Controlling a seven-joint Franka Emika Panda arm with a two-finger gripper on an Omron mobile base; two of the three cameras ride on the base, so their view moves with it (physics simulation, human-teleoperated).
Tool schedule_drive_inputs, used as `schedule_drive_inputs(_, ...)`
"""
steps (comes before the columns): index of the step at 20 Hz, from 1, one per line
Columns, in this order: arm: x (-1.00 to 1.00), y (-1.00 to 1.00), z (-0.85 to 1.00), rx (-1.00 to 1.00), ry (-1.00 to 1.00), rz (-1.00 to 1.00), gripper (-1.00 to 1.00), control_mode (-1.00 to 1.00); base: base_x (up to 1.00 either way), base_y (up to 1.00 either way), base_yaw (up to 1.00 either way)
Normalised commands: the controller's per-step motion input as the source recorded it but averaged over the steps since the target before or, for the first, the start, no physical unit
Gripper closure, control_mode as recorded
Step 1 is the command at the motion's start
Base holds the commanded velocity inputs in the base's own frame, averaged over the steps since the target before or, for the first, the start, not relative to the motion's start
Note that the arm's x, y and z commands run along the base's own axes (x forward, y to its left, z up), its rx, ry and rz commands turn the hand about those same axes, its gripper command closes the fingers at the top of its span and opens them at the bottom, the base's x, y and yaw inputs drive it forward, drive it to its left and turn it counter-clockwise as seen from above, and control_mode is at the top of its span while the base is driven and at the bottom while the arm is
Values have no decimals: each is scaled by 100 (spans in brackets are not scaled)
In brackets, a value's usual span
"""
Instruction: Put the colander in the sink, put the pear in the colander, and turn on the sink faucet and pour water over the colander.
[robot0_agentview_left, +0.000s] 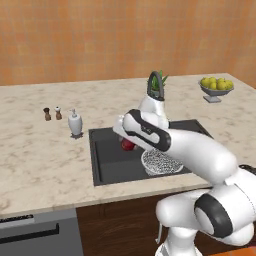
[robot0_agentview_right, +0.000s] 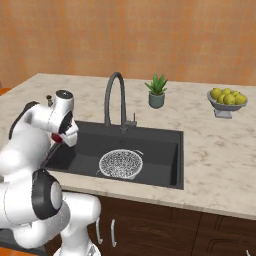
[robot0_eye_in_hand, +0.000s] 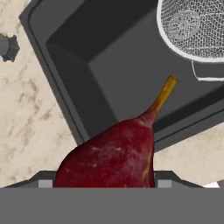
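The dark red pear (robot0_eye_in_hand: 113, 155) fills the lower middle of the hand view, held between my fingers, stem pointing up toward the colander (robot0_eye_in_hand: 197, 28). My gripper (robot0_agentview_left: 126, 142) is shut on the pear (robot0_agentview_left: 128, 145) and hangs over the left part of the dark grey sink (robot0_agentview_left: 107, 165). The speckled mesh colander (robot0_agentview_right: 120, 163) sits on the sink floor (robot0_agentview_right: 160, 157), right of the pear (robot0_agentview_right: 57, 138) and apart from it. The arched dark faucet (robot0_agentview_right: 114, 97) stands at the sink's back rim; no water shows.
A white soap pump bottle (robot0_agentview_left: 75, 123) and two small shakers (robot0_agentview_left: 52, 114) stand left of the sink. A potted plant (robot0_agentview_right: 157, 91) and a grey footed bowl of yellow fruit (robot0_agentview_right: 227, 101) stand at the back right. Marble counter (robot0_agentview_left: 40, 160) surrounds the basin.
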Motion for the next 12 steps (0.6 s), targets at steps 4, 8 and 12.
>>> schedule_drive_inputs(4, -24, -99, 44, 3, -24, 18, 100, -100, 0, 0, 0)
schedule_drive_inputs(8, -22, -90, 32, 0, -22, 20, 100, -100, 0, 0, 0)
schedule_drive_inputs(12, -8, -92, 18, 2, -16, 18, 100, -100, 0, 0, 0)
